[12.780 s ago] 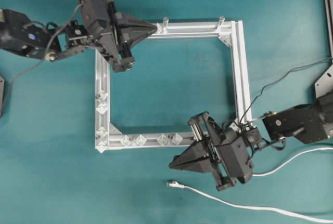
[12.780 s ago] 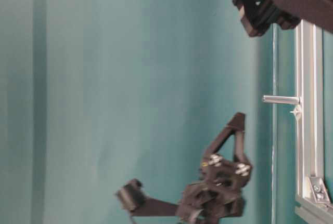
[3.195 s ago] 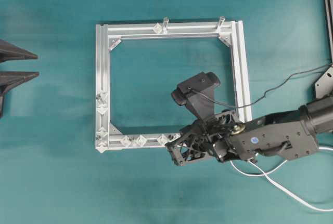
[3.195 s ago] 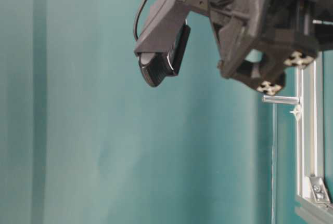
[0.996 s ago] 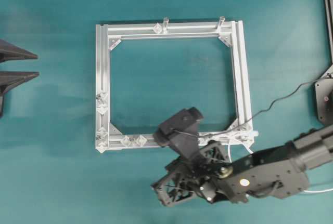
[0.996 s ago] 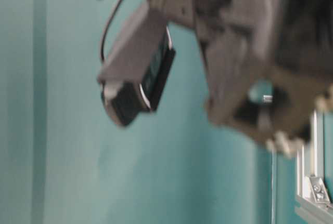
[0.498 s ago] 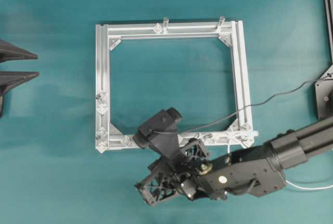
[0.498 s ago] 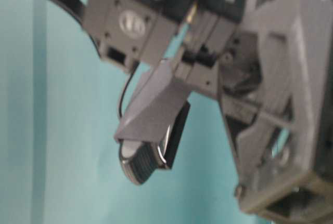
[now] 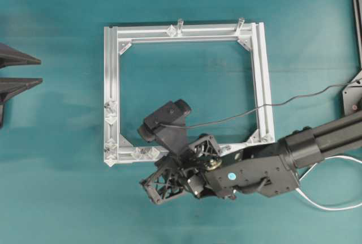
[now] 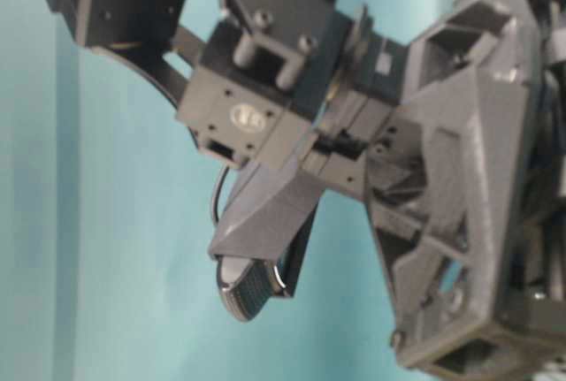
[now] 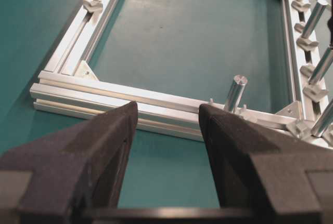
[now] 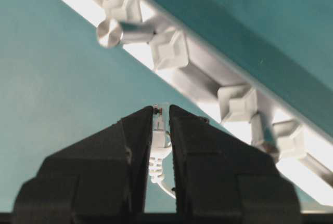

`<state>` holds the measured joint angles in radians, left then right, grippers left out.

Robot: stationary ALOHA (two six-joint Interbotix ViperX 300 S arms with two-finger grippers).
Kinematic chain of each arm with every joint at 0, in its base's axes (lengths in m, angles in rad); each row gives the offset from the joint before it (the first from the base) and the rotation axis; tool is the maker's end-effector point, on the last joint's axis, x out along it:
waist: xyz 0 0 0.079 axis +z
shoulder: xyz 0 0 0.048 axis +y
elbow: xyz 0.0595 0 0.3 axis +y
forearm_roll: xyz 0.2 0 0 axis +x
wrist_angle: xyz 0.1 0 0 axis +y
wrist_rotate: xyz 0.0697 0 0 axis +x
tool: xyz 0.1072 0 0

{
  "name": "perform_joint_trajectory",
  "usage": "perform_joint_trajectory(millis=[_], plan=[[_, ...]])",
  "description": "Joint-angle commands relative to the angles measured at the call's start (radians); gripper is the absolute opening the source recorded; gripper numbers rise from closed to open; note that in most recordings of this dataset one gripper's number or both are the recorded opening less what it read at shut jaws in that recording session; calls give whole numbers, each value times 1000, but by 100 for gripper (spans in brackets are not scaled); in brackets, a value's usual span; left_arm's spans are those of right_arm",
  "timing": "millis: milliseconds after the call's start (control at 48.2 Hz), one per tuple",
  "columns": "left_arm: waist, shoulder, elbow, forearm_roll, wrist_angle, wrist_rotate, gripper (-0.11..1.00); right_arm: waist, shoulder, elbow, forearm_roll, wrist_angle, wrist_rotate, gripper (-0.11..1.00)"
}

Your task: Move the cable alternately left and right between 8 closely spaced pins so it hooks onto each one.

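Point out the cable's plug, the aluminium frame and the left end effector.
cable's plug [image 12: 160, 125]: right wrist view, clear tip pinched between the fingers.
aluminium frame [image 9: 264, 80]: overhead view, bare right-hand rail.
left end effector [image 11: 167, 125]: left wrist view, gap between its open fingertips.

We saw the white cable [image 12: 160, 130], its clear plug pointing toward the diamond-shaped pins [image 12: 169, 48] on their rail.

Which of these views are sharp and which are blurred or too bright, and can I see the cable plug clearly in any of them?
Overhead view: evenly lit, slightly soft. Table-level view: turned sideways and filled by the close, soft right arm. Right wrist view: the frame rail is overexposed white; the right gripper and the cable plug pinched in it are sharp. Left wrist view: the open left gripper is near and soft; the frame is sharp.
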<state>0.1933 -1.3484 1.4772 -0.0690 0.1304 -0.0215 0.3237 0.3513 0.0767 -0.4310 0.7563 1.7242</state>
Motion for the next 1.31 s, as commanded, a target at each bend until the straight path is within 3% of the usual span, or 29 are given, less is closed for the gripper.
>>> perform_joint_trajectory(millis=[0,436,1286], plan=[[3,9,-15,5,-6,-9,54,-18,-21,-15,-6,0,-5,12],[3,9,-12,5,-9,-9,54,-51,-21,-8,-17,0,-41,12],[3,9,-12,5,-11,-9,54,-52,-21,-8,-17,0,-44,12]])
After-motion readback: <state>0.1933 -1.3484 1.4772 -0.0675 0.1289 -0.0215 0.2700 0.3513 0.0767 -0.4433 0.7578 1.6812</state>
